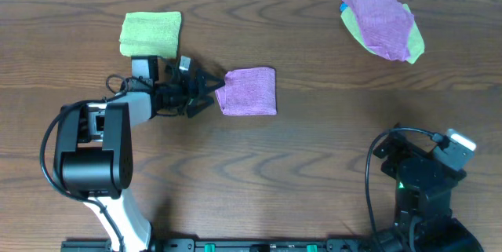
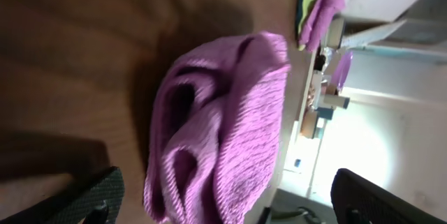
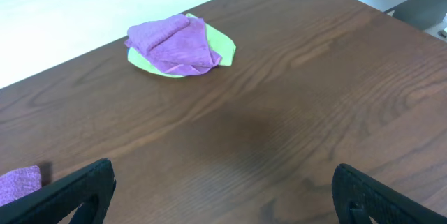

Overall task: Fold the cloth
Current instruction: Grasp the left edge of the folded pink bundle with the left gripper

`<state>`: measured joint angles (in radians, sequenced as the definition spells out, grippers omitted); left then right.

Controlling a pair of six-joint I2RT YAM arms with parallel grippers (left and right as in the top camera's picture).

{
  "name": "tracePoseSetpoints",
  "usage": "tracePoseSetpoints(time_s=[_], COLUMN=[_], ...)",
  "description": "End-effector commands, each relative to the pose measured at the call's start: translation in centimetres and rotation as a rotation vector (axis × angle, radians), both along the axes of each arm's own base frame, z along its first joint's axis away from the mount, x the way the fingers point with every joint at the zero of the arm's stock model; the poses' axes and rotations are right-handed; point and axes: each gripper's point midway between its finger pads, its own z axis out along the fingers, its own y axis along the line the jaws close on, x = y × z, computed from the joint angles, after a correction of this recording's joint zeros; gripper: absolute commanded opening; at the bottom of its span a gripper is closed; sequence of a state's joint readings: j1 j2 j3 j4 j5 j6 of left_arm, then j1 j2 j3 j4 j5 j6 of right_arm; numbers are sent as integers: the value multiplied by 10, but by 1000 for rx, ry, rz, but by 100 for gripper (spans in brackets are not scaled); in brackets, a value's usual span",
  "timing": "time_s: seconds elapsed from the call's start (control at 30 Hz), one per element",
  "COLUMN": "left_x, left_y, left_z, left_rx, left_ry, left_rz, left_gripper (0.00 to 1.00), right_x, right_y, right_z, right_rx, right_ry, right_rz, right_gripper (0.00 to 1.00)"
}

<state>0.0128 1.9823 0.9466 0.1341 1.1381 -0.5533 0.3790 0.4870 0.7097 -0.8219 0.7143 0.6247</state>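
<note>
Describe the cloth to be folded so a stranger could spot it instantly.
On the wooden table, look just past the open left fingers. The cloth there is a purple-pink rectangle lying alone, unlike the green cloth nearby and the mixed purple-green pile far off.

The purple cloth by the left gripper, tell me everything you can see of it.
The cloth is purple-pink with a soft, ribbed, fuzzy weave. It lies folded into a compact, roughly square bundle on the wooden table, its layers bulging open on the side facing the left gripper. That gripper stands open right at that edge; contact cannot be told.
</note>
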Motion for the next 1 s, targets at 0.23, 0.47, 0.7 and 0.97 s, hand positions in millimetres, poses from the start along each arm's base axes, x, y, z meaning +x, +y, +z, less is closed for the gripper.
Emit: tracePoseSetpoints(time_s=[0.23, 0.47, 0.7, 0.97], left_x=[-2, -8, -13, -19], left_y=[-10, -18, -20, -37], left_z=[-6, -20, -36, -48], left_rx=[9, 6, 14, 21], left_ry=[-94, -74, -54, -53], left_rz=[-83, -115, -130, -172], left_gripper=[89, 88, 87, 82], right_x=[-1, -1, -1, -1], right_y=[-3, -3, -3, -3], right_z=[1, 1, 1, 1], right_rx=[6, 6, 6, 6], right_ry=[-9, -9, -9, -9], right_rz=[-23, -23, -23, -23], right_gripper=[99, 99, 99, 99])
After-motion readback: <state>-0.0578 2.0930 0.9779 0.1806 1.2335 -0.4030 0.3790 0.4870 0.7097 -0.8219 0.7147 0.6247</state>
